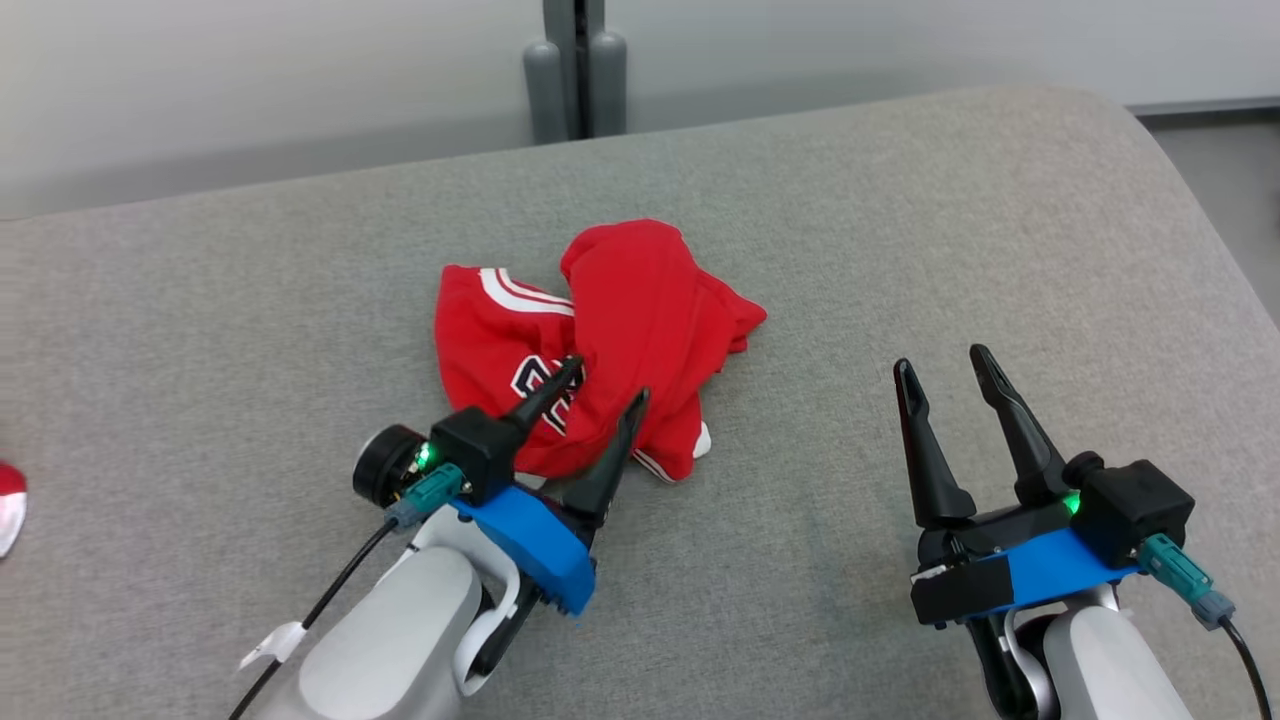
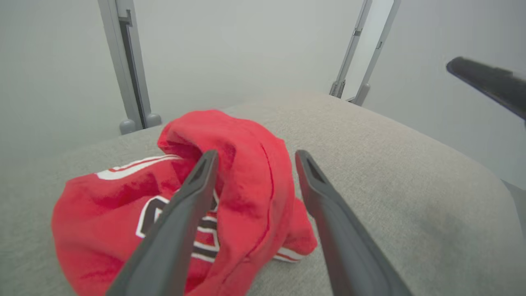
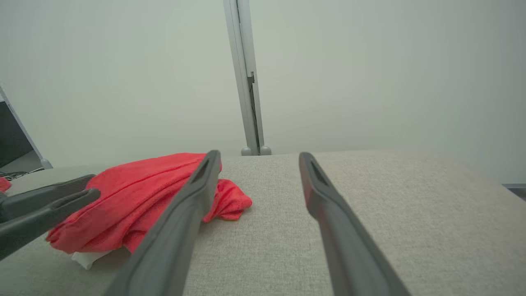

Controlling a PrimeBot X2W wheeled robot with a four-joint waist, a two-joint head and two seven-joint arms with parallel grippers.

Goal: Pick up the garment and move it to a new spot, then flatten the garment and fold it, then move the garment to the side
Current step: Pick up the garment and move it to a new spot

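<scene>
The garment [image 1: 600, 330] is a red jersey with white trim and a dark number, lying crumpled in a heap on the grey padded surface [image 1: 900, 250]. My left gripper [image 1: 608, 385] stands open at the heap's near edge, its fingers over the cloth, which lies loose. In the left wrist view the garment [image 2: 246, 172] bulges between and beyond my open left gripper [image 2: 255, 155]. My right gripper [image 1: 940, 358] is open off to the right over bare surface, apart from the cloth. In the right wrist view my right gripper [image 3: 259, 155] is open, the garment [image 3: 139, 193] at its left.
A grey post [image 1: 577, 70] stands behind the surface's far edge. A red and white object [image 1: 10, 505] peeks in at the left edge. The surface curves down at the right [image 1: 1200, 230]. The other arm's fingers [image 3: 41, 209] show at the right wrist view's left.
</scene>
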